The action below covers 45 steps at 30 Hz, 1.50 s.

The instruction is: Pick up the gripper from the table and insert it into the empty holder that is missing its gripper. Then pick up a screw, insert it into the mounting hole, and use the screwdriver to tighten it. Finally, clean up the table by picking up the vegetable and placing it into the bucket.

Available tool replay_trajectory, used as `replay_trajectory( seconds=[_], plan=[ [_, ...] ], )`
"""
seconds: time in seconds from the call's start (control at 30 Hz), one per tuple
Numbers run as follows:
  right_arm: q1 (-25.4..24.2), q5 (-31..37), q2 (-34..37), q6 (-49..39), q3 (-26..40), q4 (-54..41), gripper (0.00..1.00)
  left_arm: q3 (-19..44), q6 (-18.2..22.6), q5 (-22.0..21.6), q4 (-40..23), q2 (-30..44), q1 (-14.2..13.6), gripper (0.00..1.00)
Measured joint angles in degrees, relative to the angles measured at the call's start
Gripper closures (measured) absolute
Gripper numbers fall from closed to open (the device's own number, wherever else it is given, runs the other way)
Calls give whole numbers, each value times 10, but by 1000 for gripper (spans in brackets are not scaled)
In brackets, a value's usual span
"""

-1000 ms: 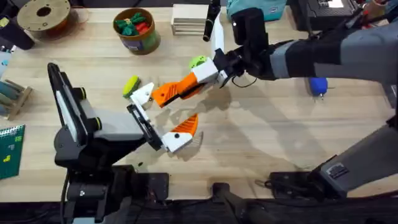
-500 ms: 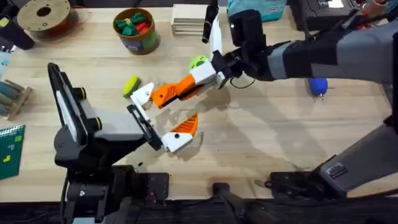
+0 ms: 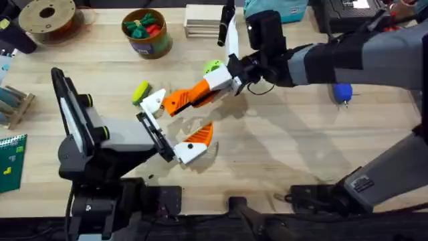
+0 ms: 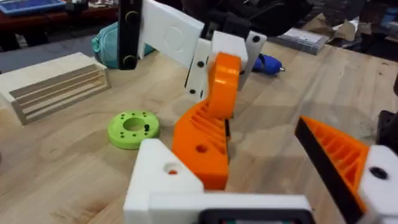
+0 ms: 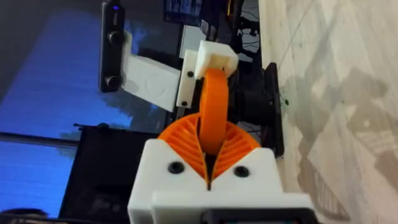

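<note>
No writing is legible; right end effector point(image 3: 175, 103) clenches the gripper point(image 3: 182, 99), left end effector point(image 3: 179, 128) released.

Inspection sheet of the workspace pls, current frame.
Surface: wood table, no spills seen.
Job's things: wedge against holder, seating unclear; vegetable on table beside holder; screwdriver at right; bucket far left, red and green toys inside; screw: cannot tell.
Clutter: green disc, wooden rack, spool.
Grippers: right gripper shut on wedge; left gripper open.
Cables: black cable at right arm's wrist.
Surroundings: teal bag at far edge.
</note>
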Motion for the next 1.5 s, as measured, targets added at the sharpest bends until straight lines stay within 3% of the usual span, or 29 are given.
replay_trajectory(
  seconds=[0.47,0.77,1.5],
  plan=[
    [15,14,3,10,22,-2,995,0,4,-4,0,0,0,73],
    [20,-10,57,10,40,6,995,0,-7,0,-1,1,0,73],
    [45,15,64,60,77,3,995,0,-5,-11,0,1,3,73]
  ],
)
